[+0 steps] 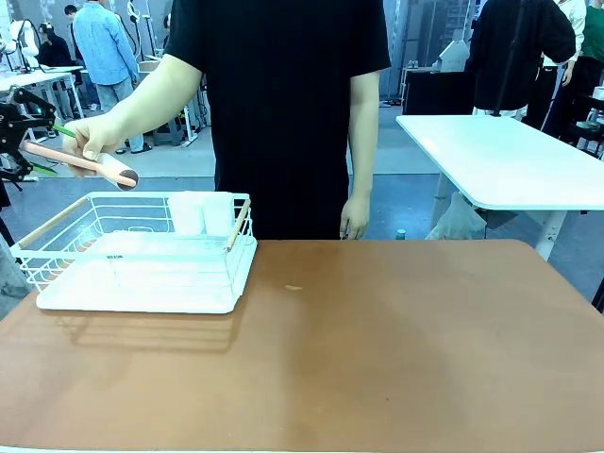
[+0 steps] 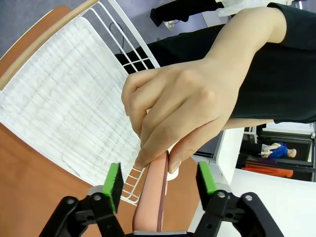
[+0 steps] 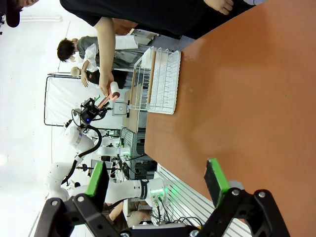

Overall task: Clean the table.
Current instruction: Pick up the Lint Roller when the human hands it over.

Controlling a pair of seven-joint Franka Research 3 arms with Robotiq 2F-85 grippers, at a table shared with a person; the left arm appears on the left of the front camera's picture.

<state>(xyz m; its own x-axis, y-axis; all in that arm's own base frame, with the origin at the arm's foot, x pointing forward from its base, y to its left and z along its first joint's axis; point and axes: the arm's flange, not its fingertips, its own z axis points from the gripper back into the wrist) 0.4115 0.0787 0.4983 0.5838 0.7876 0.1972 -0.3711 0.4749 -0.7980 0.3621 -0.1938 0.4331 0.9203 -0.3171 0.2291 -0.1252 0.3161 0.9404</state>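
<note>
Tabletop: the large brown, matte, leather-like tabletop (image 1: 377, 359) with rounded corners spreads out to the right of the rack and on toward the robot. One small pale speck (image 1: 293, 288) lies on it just right of the rack's near right corner.
Rack: white wire dish rack (image 1: 142, 304) with pale wooden side handles, sitting on the tabletop's far left part. A white plastic holder (image 1: 203, 213) stands in its far right corner.
Roller: pink-handled lint roller with a white roll (image 1: 47, 155), up in the air. In the front view it sits above the rack's far left corner, roll end toward the rack and handle end pointing away to the left.
Person's hands: one hand (image 2: 182, 113) pinches the roller close to the roll, up above the rack. The other hand (image 1: 355, 219) hangs loose off to the rack's right, at the tabletop's far edge.
Left gripper: and here's the left gripper (image 2: 159, 180), just off the rack's left end. Its jaws are parted, with a green pad on either side of the pink handle and a gap showing on both sides, so no squeeze on it.
Right gripper: the right gripper (image 3: 158, 180) hangs well apart from the rack, over the tabletop's other end. Its jaws are spread wide with nothing between them.
</note>
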